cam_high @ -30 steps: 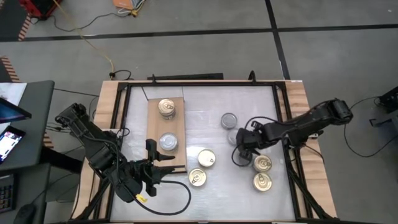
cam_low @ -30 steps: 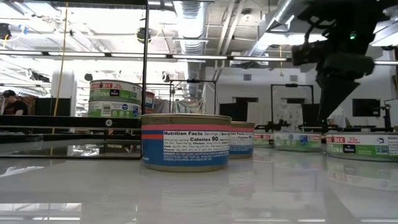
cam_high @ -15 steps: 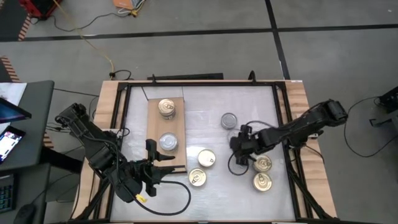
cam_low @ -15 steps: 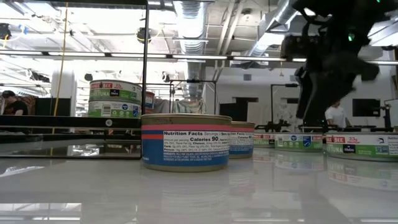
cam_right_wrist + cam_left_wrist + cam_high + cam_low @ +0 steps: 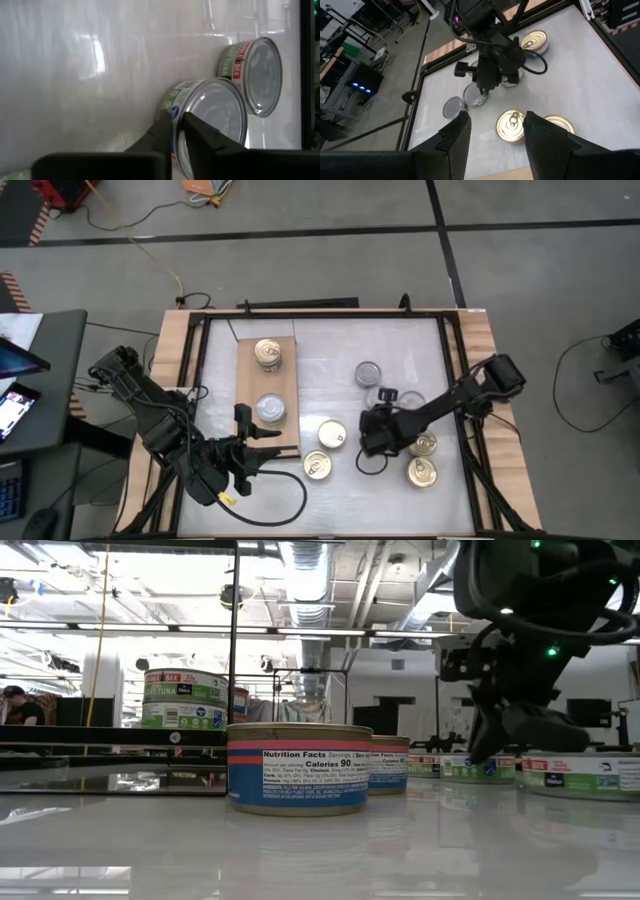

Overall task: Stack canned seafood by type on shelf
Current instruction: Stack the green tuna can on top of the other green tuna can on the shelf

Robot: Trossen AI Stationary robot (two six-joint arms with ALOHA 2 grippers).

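The tan shelf point(image 5: 268, 385) lies on the table's left half and carries a gold-topped tin point(image 5: 267, 352) and a silver-topped tin point(image 5: 270, 409). Several more tins stand on the white table: gold-topped ones point(image 5: 331, 434) point(image 5: 318, 466) point(image 5: 421, 472) and a silver-topped one point(image 5: 368, 373). My right gripper point(image 5: 179, 120) is low over the table's middle point(image 5: 375, 428), at a second silver-topped tin point(image 5: 215, 117), and is shut on it. My left gripper point(image 5: 495, 117) is open and waits at the shelf's near end point(image 5: 260, 442). My right gripper straddles the rim point(image 5: 175, 102) of the nearer silver-topped tin, one finger point(image 5: 161, 132) on the green label wall and the other point(image 5: 200, 134) on the lid side. It comes slanting down from the right side. The tin stands upright on the table.
A gold-topped tin point(image 5: 423, 443) sits right beside my right wrist, and a cable loop point(image 5: 368, 460) hangs from my right gripper. Black rails and wooden strips point(image 5: 470, 380) border the table. In the low view a blue-labelled tin point(image 5: 298, 768) stands closest.
My right gripper has moved toward the table's left and near edges and come down close to the tabletop, tipping over as the arm stretched out. The tins have kept their places. My left arm has stayed still.
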